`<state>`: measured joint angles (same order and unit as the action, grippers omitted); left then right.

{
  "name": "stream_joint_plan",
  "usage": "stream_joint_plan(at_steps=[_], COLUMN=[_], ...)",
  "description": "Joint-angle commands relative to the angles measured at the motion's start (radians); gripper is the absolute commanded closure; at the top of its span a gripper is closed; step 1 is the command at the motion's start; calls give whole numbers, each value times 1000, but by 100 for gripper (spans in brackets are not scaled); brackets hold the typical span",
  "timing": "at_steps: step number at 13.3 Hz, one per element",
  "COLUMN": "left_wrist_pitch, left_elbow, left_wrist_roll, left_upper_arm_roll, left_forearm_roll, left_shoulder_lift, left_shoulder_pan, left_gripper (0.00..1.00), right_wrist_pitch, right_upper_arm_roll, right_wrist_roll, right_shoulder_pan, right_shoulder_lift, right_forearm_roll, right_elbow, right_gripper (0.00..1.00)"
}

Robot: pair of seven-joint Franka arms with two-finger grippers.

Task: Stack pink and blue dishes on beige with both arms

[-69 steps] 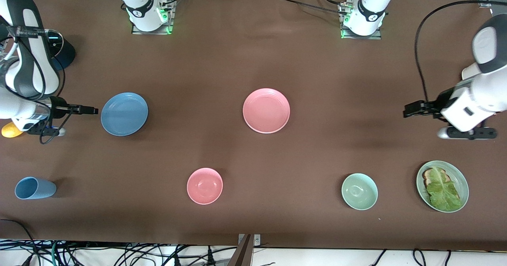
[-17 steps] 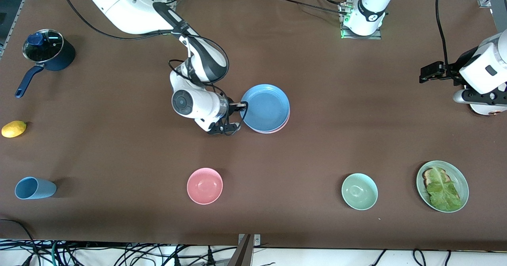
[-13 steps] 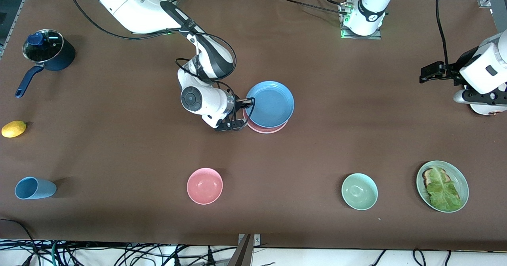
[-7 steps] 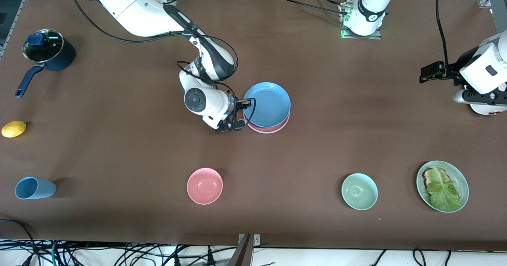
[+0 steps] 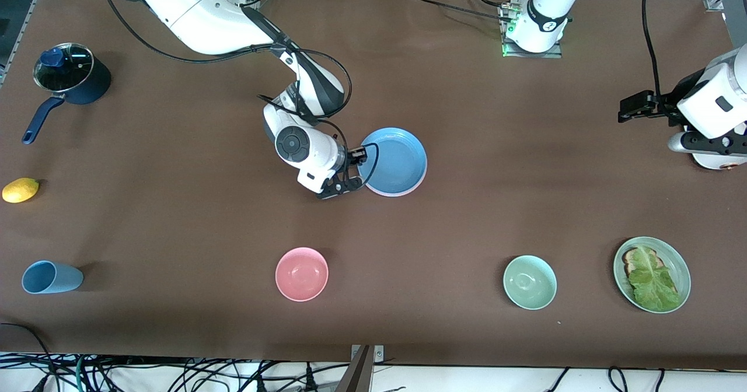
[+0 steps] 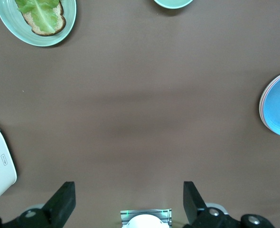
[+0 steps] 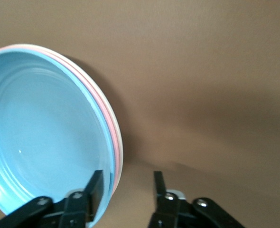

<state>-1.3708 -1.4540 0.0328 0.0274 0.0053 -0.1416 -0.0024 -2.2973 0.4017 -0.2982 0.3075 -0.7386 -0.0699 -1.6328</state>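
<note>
Blue plate is stacked mid-table on the pink plate with a pale rim beneath, its edge straddled by the right gripper, jaws parted, apparently releasing, while the left gripper waits wide open over bare table.

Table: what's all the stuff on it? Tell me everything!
blue plate: one, blue, top of the mid-table stack
pink plate: one, pink, under the blue plate
beige plate: one, pale rim showing, bottom of the stack
pink bowl: one, pink, nearer the camera than the stack
green bowl: one, pale green, beside the green plate
green plate: one, pale green, holds toast and lettuce, left arm's end
blue cup: one, blue, on its side, right arm's end
lemon: one, yellow, right arm's end
pot: one, dark blue, lidded, right arm's end
right end effector: black, open, at the stack's rim
left end effector: black, open, waiting over bare table
</note>
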Motion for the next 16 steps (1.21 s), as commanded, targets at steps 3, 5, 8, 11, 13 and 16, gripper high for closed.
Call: stream_joint_plan(at_steps=[3,5,8,11,13,16], left_wrist_pitch=[-1,-1,-1,-1,-1,-1], left_elbow=[6,6,6,7,8,8], left_wrist_roll=[27,27,27,27,27,27], left_upper_arm_roll=[3,2,0,0,0,0], left_forearm_roll=[16,16,16,16,16,16], left_shoulder_lift=[1,1,-3,-6,-6,-6], left_shoulder_pan=[2,2,4,4,2,2], left_gripper=[0,0,0,0,0,0], right_wrist_pitch=[210,348,514,617,636,637], right_upper_arm_roll=[-91,-173,-318,-459,-500,-492], right_wrist_roll=[-32,-26,-21,-10,-6,-4], right_shoulder_pan=[2,2,2,2,-31,-177], right_shoulder_lift=[169,255,388,473,515,605], right_forearm_roll=[24,24,19,15,12,-8], right_elbow=[5,7,7,13,13,7], right_gripper=[0,0,0,0,0,0])
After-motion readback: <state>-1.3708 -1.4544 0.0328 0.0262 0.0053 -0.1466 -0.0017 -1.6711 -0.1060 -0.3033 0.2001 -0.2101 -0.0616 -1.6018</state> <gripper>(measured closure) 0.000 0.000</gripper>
